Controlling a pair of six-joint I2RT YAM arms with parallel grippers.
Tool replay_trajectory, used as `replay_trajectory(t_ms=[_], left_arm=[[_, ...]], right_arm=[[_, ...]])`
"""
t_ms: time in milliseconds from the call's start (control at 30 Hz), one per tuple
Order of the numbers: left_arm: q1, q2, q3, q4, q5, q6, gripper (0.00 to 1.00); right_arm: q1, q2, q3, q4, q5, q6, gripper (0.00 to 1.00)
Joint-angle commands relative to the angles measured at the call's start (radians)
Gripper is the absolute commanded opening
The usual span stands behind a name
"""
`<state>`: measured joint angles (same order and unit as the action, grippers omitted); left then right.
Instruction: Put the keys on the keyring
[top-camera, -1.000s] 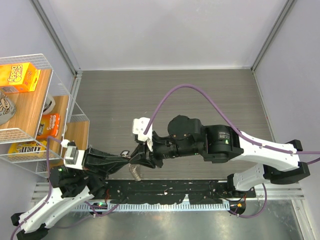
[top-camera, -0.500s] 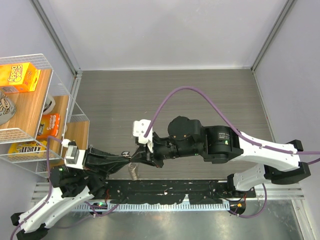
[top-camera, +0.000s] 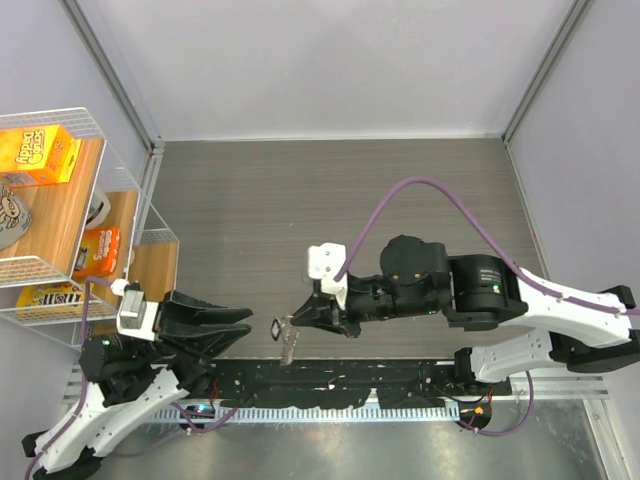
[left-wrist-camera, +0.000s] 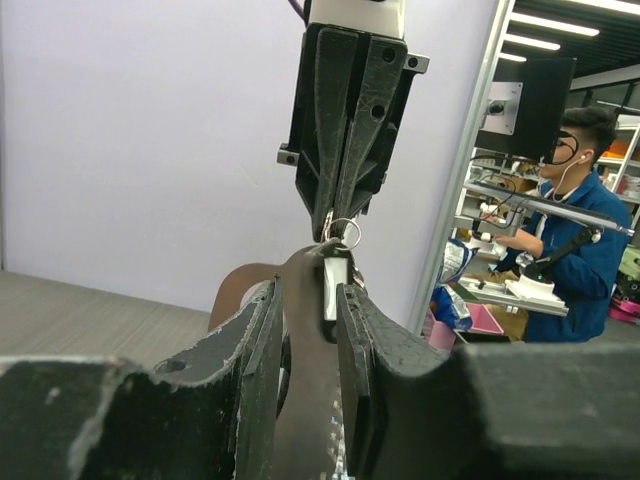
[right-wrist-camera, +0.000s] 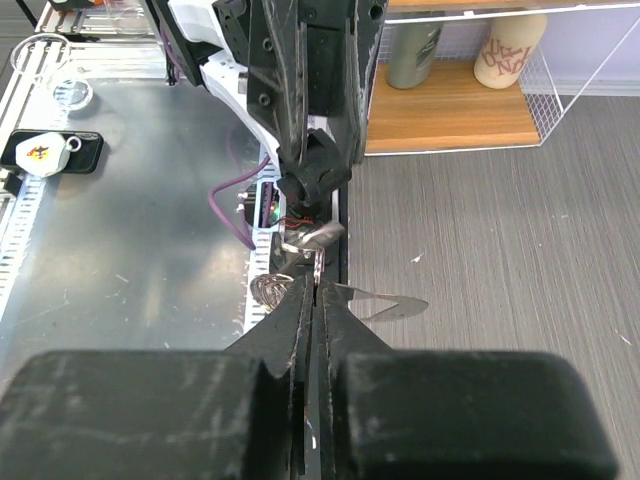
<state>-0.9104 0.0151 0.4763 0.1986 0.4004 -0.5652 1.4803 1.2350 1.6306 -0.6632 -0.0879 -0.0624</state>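
Top external, left claw apart, right claw clamped on keyring, right wrist, fingers together

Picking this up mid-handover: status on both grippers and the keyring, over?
Left gripper open, apart from the ring. Right gripper shut on glittery silver chain keyring, dangling below its tips. Keys too small to make out. Nothing else between the grippers.

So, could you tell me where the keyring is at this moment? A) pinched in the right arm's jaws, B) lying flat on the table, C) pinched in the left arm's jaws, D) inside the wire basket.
A: the keyring dangles from the right arm's shut jaws, while the left arm's jaws stand open and well clear of it.
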Motion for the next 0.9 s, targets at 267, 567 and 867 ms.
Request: replay_trajectory(t_ms=[267,567,867], left_arm=[[-0.001,0.075,0.082,0.014,0.032,0.065,0.46],[-0.001,0.27,0.102,0.211,0.152,-0.007,0.56],[-0.001,0.359,0.073,0.361,0.19,-0.104,0.56]], right_arm=[[0.005,-0.071,0.014,-0.056,-0.007,0.061,0.05],[0.006,-0.097,-0.011,-0.019,-0.019,0.088,0.05],[0.005,-0.095,-0.005,-0.006,0.007,0.076,0.05]])
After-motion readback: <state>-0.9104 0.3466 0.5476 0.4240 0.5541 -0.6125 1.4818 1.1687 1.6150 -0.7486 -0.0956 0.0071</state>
